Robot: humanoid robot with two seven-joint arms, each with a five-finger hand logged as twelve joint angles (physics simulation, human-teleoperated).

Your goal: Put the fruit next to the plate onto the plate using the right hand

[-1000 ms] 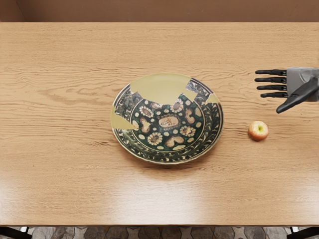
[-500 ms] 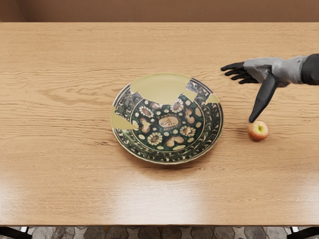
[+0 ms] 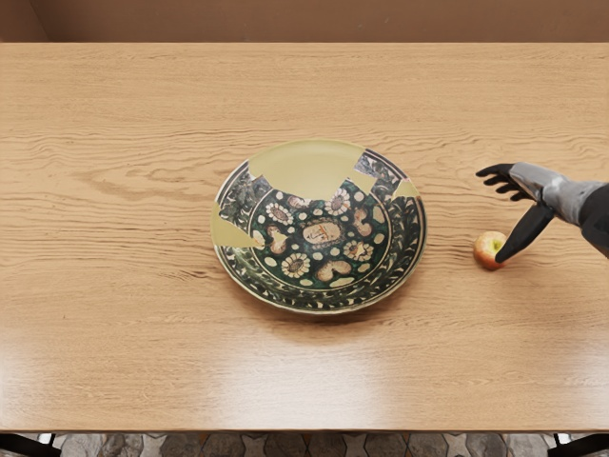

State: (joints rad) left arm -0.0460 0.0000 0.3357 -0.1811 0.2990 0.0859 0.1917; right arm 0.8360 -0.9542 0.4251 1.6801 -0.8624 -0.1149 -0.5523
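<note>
A small red and yellow apple (image 3: pixel 488 248) lies on the wooden table just right of the plate. The plate (image 3: pixel 409 249) is round, dark, with a floral pattern and yellow patches, at the table's middle. My right hand (image 3: pixel 519 195) comes in from the right edge, low over the table and right next to the apple. Its fingers are spread, the thumb (image 3: pixel 523 235) points down and covers the apple's right side, and the other fingers (image 3: pixel 496 175) reach left behind the fruit. Nothing is grasped. No left arm shows.
The wooden table (image 3: pixel 114 286) runs across the whole view, with its front edge near the bottom and a brown wall behind it.
The right hand swung left above the apple, then dropped and drew back right, so it now sits lower with its thumb against the apple's right side. The apple and plate have stayed put.
</note>
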